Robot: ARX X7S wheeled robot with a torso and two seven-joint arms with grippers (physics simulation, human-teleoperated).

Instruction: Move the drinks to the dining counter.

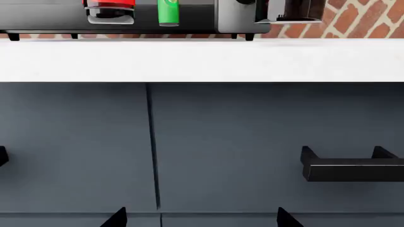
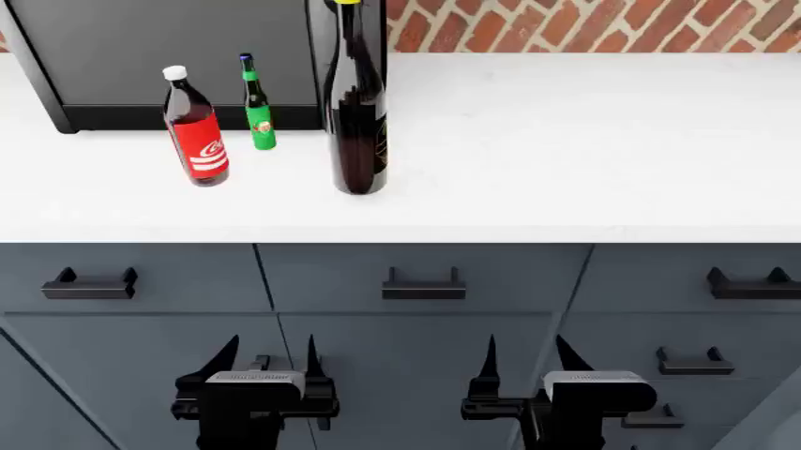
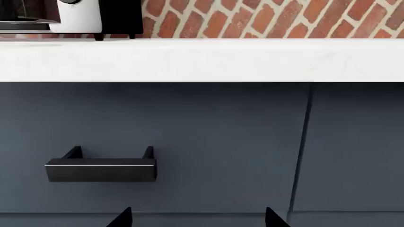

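Three drinks stand on the white counter (image 2: 564,141): a red-labelled, white-capped cola bottle (image 2: 194,131), a small green, blue-capped bottle (image 2: 259,108) behind it, and a tall dark wine bottle (image 2: 356,103) to their right. The left wrist view shows the bases of the cola bottle (image 1: 110,9) and green bottle (image 1: 168,12). My left gripper (image 2: 266,354) and right gripper (image 2: 522,354) are both open and empty, low in front of the grey-blue cabinets, well below the counter top. Their dark tips show in the wrist views, left gripper (image 1: 200,218), right gripper (image 3: 197,218). The dining counter is out of view.
A dark boxy appliance (image 2: 163,56) stands behind the cola and green bottles. A brick wall (image 2: 588,23) backs the counter. Black drawer handles (image 2: 423,284) stick out from the cabinet fronts near both grippers, one in each wrist view: handle (image 1: 353,165), handle (image 3: 101,168).
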